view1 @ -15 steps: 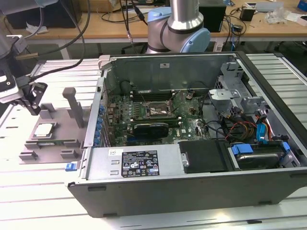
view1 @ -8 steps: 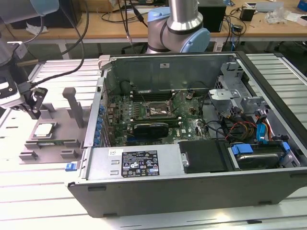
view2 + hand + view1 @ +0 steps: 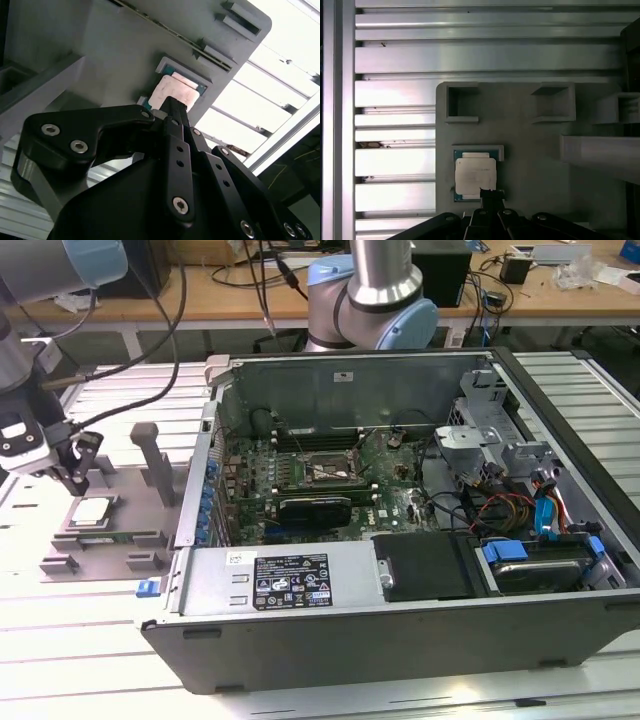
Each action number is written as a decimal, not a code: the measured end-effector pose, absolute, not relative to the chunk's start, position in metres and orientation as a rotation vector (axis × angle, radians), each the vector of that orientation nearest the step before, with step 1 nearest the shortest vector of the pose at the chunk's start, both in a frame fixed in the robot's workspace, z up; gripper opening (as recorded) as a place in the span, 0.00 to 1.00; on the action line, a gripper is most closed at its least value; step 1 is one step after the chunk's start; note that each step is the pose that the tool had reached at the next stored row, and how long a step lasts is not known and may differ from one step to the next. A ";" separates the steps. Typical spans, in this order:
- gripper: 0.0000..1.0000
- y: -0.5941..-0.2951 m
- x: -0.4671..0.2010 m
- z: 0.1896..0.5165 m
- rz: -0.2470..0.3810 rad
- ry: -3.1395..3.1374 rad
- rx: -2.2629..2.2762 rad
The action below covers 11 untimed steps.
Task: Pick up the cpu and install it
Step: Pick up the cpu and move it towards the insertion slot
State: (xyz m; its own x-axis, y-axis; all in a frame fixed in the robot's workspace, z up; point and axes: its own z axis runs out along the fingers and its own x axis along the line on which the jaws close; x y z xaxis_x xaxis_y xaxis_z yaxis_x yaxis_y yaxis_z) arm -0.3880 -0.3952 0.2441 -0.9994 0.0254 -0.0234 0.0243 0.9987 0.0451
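The cpu (image 3: 92, 511), a small square chip with a pale silver top, lies flat in its nest on the grey fixture plate (image 3: 135, 520) at the exterior view's left. In both wrist views the cpu (image 3: 475, 175) (image 3: 176, 93) sits just beyond the black fingertips. My gripper (image 3: 73, 476) hangs a little above the chip's edge, apart from it. Its fingers come together at the tip, so the gripper (image 3: 169, 106) (image 3: 490, 194) is shut with nothing held. Inside the open computer case (image 3: 400, 640), the dark socket frame (image 3: 328, 470) sits on the green motherboard.
Upright grey blocks (image 3: 155, 465) rise from the fixture plate next to the gripper. The case's side wall (image 3: 195, 500) stands between the plate and the motherboard. A second robot arm base (image 3: 372, 300) is behind the case. Cables and drive bays (image 3: 530, 520) are at the exterior view's right.
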 end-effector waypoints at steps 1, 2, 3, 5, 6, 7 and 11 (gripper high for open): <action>0.11 -0.395 -0.388 0.241 0.070 3.117 0.038; 0.11 -0.395 -0.389 0.238 0.070 3.117 0.037; 0.11 -0.395 -0.390 0.235 0.070 3.117 0.036; 0.11 -0.395 -0.391 0.229 0.070 3.117 0.032; 0.11 -0.395 -0.391 0.224 0.070 3.117 0.029; 0.11 -0.395 -0.391 0.221 0.070 3.117 0.027; 0.11 -0.395 -0.391 0.213 0.070 3.117 0.024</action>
State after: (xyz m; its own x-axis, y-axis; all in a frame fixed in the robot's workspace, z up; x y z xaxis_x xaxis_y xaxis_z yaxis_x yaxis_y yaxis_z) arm -0.3911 -0.3952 0.2131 -0.9996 0.0161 -0.0233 0.0151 0.9989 0.0451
